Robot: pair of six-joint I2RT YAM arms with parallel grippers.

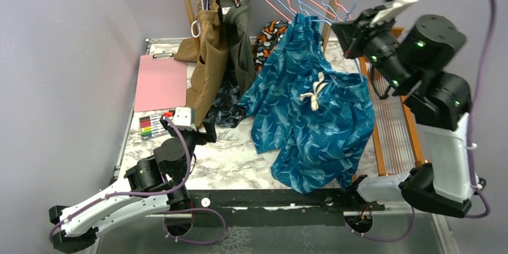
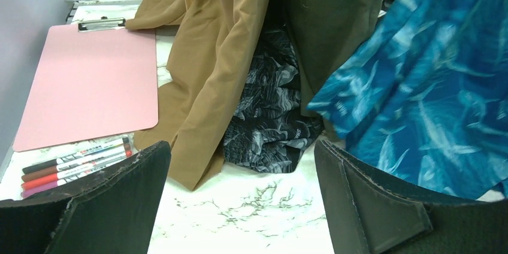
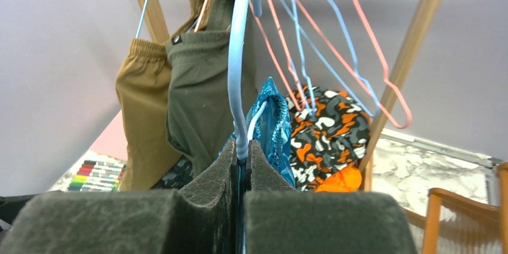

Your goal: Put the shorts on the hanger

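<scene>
The hanger (image 3: pixel 236 56) was gripped at its neck by the closed right gripper (image 3: pixel 241 146), with the shorts (image 1: pixel 311 122) draped from it above the table (image 1: pixel 239 164). The left gripper (image 2: pixel 239 152) was spread wide and empty. Hanging seemed nearly done; next, the hook would need to be lifted among the other hangers (image 3: pixel 371 44).

Several markers (image 2: pixel 239 200) (image 3: pixel 241 157); one clipboard (image 1: pixel 160 82)

No text is legible; the print on the markers (image 2: pixel 78 161) is too small to read.
</scene>
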